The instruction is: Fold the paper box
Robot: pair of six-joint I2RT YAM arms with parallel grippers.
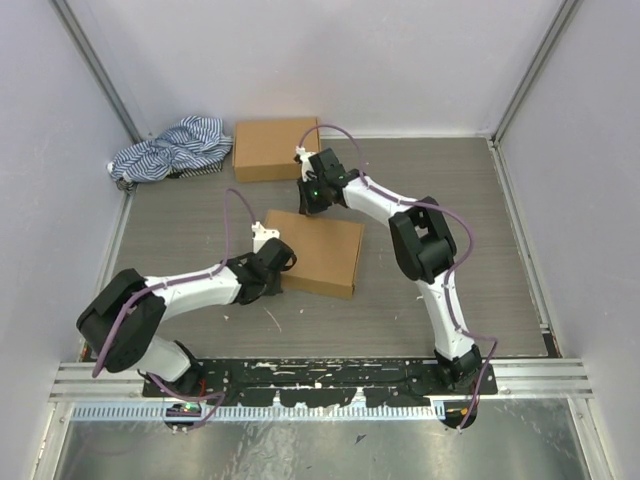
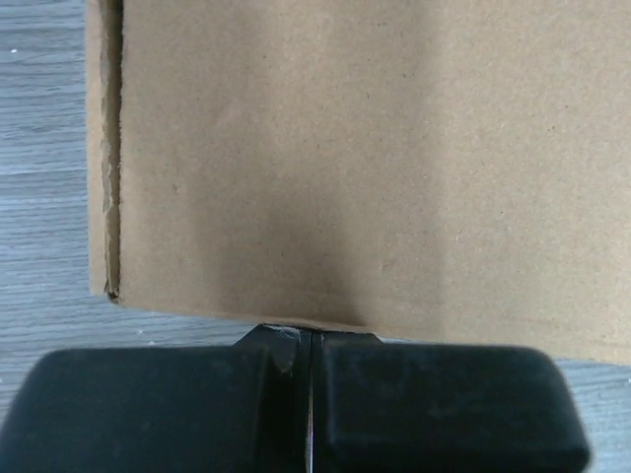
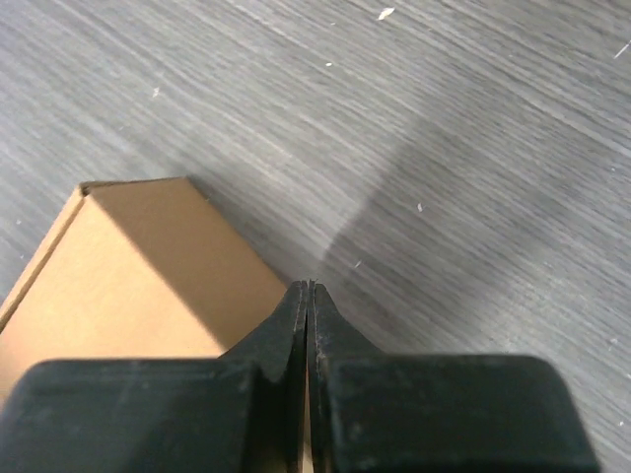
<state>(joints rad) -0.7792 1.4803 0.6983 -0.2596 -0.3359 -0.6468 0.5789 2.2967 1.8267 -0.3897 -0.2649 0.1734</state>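
A flat brown paper box (image 1: 318,253) is lying near the middle of the grey wood-grain table (image 1: 470,200), slightly skewed to the table's edges, as two white-and-black arms are reaching in to meet it. The left gripper (image 1: 277,260) is sitting at the box's left edge with its jaws pressed fully together; in the left wrist view its black fingers (image 2: 414,404) are meeting in a thin seam, tips right against the cardboard's border, with nothing showing between them. The right gripper (image 1: 311,198) is hovering at the box's far edge, near its far left corner, its jaws likewise drawn tight; in the right wrist view the fingers (image 3: 424,414) are coming to a point just beside the cardboard, though whether they are touching it cannot be told. A second box (image 1: 275,148), also brown, is resting by the table's far edge, well apart from the first, and a crumpled blue-and-white striped cloth (image 1: 170,150) is lying bunched in the far left corner just beside it.
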